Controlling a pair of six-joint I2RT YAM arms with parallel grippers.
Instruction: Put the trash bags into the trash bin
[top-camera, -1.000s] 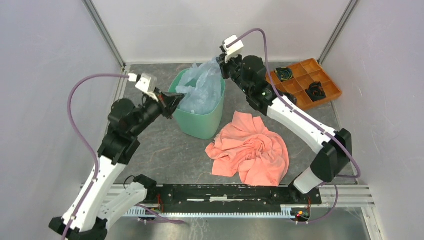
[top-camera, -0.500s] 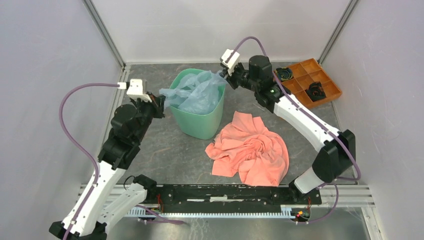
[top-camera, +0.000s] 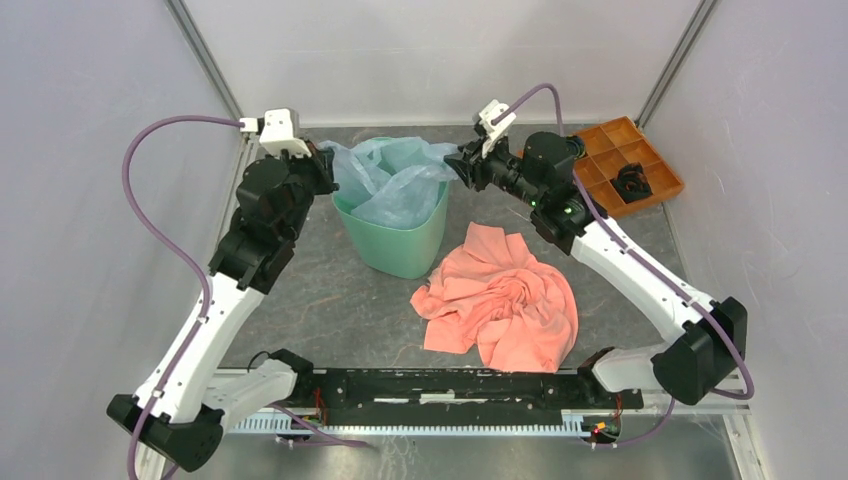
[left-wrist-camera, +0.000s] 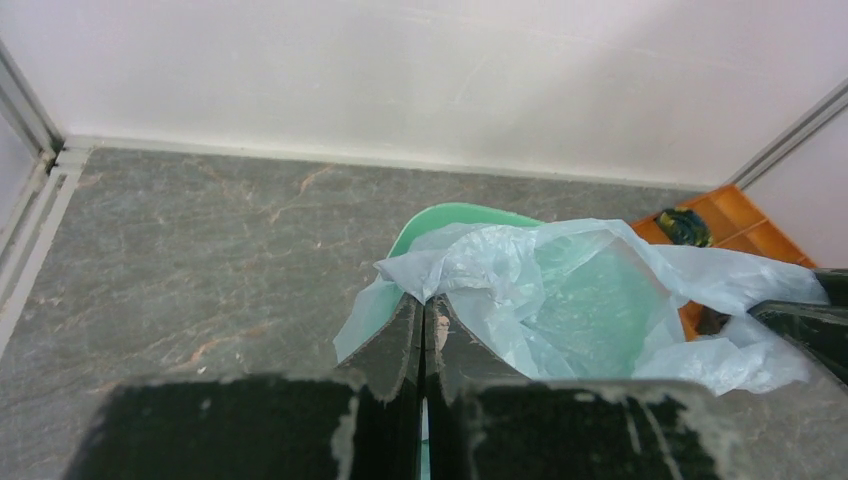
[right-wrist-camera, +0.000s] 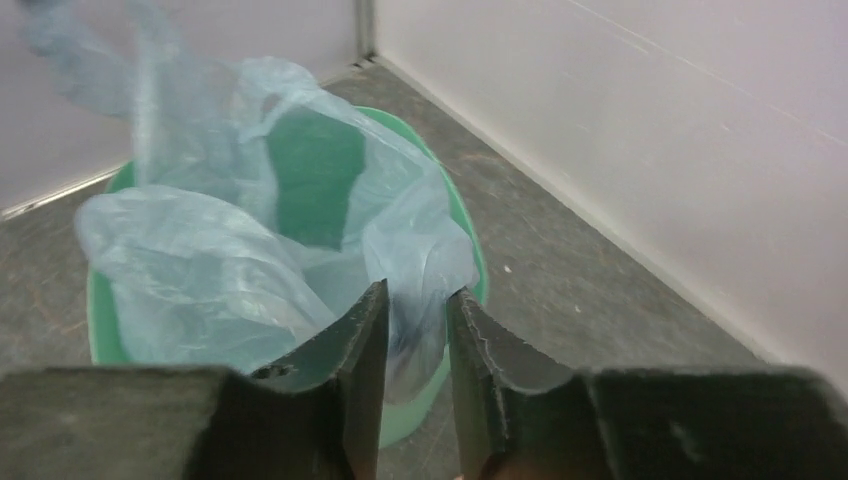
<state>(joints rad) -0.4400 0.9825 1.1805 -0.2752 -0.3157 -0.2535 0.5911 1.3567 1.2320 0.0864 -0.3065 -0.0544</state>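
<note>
The mint-green trash bin (top-camera: 400, 240) stands upright at the back middle of the table. The pale blue-grey trash bag (top-camera: 392, 178) lies in its mouth and is stretched out over both side rims. My left gripper (top-camera: 326, 166) is at the bin's left rim, shut on the bag's left edge (left-wrist-camera: 440, 285). My right gripper (top-camera: 462, 166) is at the right rim, its jaws closed to a narrow gap on a bunch of the film (right-wrist-camera: 417, 300). The bin's rim also shows in the left wrist view (left-wrist-camera: 450, 212) and in the right wrist view (right-wrist-camera: 472, 285). The bag's lower part is hidden inside the bin.
A salmon-pink cloth (top-camera: 505, 300) lies crumpled in front of and to the right of the bin. An orange compartment tray (top-camera: 655, 170) with dark items sits at the back right. White walls close in the back and sides.
Both grippers moved outward from above the bin, left one back and left, right one to the front and lower. The bag went from bunched and raised to spread across the rim.
</note>
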